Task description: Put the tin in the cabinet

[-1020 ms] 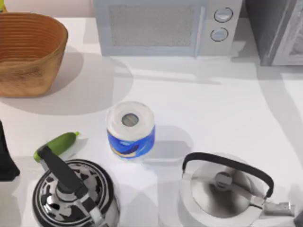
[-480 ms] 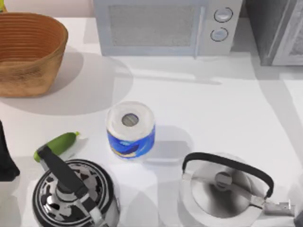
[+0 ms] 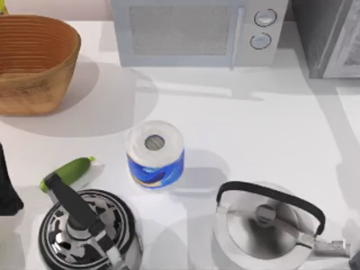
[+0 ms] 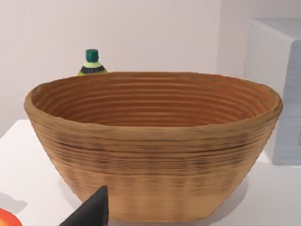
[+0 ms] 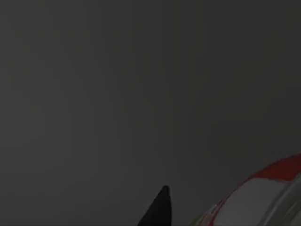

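The left arm sits at the left edge of the bench [image 3: 264, 121], a dark sliver of it poking in beside the patterned kettle [image 3: 84, 230], and its wrist camera stares level at the wicker basket [image 4: 153, 146]; one black fingertip [image 4: 91, 212] of the left pincer juts up in front of the basket wall, and I cannot tell whether that pincer is spread or pressed together. Over on the right wrist view it is dark, a flat grey surface ahead, with one black fingertip [image 5: 159, 207] rising from below and the tin [image 5: 263, 195] right beside it, red label and pale silver top curving in at the corner; whether the right pincer is actually pinching the tin, I cannot tell, since the contact is out of view. Now the count from above: two kettles, the patterned one near the left and a plain silver kettle [image 3: 264, 225] with a black arched handle near the right. One white-and-blue paper roll [image 3: 155, 153] stands upright between them, a little farther back. One green cucumber [image 3: 68, 171] lies tilted just beside the patterned kettle. One basket at the far left, one microwave [image 3: 197, 31] along the back, one grey cabinet [image 3: 329, 36] at the back right corner. Behind the basket, one green-capped bottle [image 4: 92, 62] peeks over the rim.
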{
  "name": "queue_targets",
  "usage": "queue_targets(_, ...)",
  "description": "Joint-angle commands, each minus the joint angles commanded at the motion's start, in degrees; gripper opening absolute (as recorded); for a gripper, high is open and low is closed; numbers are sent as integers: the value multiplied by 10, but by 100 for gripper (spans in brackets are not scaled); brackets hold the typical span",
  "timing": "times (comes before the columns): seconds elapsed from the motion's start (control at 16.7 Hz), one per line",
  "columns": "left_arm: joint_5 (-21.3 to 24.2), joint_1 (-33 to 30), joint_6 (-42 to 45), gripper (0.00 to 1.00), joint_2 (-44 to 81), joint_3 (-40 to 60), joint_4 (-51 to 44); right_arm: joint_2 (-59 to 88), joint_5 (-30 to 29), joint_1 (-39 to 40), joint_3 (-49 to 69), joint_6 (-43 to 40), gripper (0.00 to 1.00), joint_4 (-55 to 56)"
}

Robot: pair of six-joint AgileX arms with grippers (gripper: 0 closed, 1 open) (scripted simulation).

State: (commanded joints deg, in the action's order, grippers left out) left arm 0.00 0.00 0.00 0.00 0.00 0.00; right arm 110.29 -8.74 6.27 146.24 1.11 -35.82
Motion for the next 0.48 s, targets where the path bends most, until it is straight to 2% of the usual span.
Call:
queue_targets(0.24,0,0,0,100,0,0,0,78,14,-6,100,0,0,-25)
queue_targets(0.48,0,0,0,100,0,0,0,91,17,-7,113,0,0,-29)
